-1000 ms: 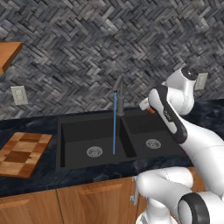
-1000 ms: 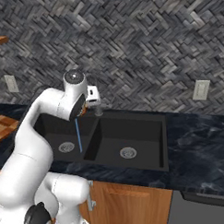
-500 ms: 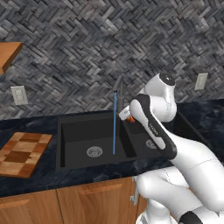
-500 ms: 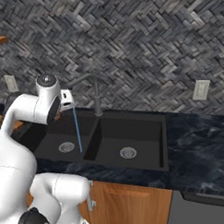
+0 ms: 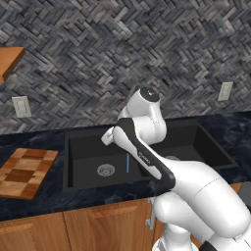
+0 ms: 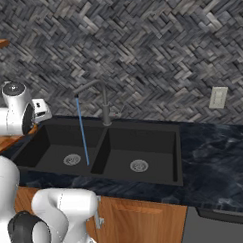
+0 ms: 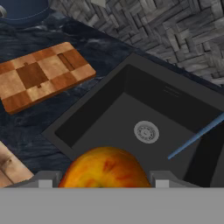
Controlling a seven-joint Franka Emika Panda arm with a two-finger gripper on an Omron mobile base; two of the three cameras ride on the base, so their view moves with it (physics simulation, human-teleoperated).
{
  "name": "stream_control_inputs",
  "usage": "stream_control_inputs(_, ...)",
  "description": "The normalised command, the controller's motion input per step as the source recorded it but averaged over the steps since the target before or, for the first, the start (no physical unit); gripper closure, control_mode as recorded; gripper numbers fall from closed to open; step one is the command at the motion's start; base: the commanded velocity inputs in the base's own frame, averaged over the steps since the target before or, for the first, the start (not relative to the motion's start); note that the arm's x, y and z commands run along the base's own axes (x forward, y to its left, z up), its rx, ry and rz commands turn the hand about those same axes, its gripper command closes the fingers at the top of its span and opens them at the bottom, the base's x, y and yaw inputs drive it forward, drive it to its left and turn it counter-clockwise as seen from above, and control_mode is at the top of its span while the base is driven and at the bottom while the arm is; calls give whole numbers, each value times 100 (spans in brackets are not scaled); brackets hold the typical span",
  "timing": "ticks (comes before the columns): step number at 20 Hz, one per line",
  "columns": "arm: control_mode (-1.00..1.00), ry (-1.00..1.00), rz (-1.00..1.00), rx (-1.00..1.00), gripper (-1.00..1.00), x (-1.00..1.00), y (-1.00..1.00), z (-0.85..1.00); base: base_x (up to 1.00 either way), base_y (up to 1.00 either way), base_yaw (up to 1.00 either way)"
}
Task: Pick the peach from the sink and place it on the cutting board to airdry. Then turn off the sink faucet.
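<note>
Above sink (image 7: 131,109), claw-held peach (image 7: 105,168)

Cutting board (image 5: 24,172) left of sink (image 5: 83,147)

Gripper (image 7: 104,186) clamped, arm apparently swung left.

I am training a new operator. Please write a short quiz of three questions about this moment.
1. True or false: the peach sits between the gripper fingers.
2. The water stream falls into which basin of the sink in the right base view: A left, B right?
3. What lies on the cutting board?

Key: 1 true. 2 A. 3 Nothing.
</note>
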Motion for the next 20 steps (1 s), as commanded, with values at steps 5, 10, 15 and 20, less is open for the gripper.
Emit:
stream_control_inputs(5,-100,-4,2,-1,100,-22,84,-19,0,0,0)
stream_control_inputs(10,-100,0,2,3,100,1,68,8,0,0,0)
stream_control_inputs(15,-100,0,3,2,100,6,74,5,0,0,0)
stream_control_inputs(20,-100,0,3,0,100,0,72,-1,0,0,0)
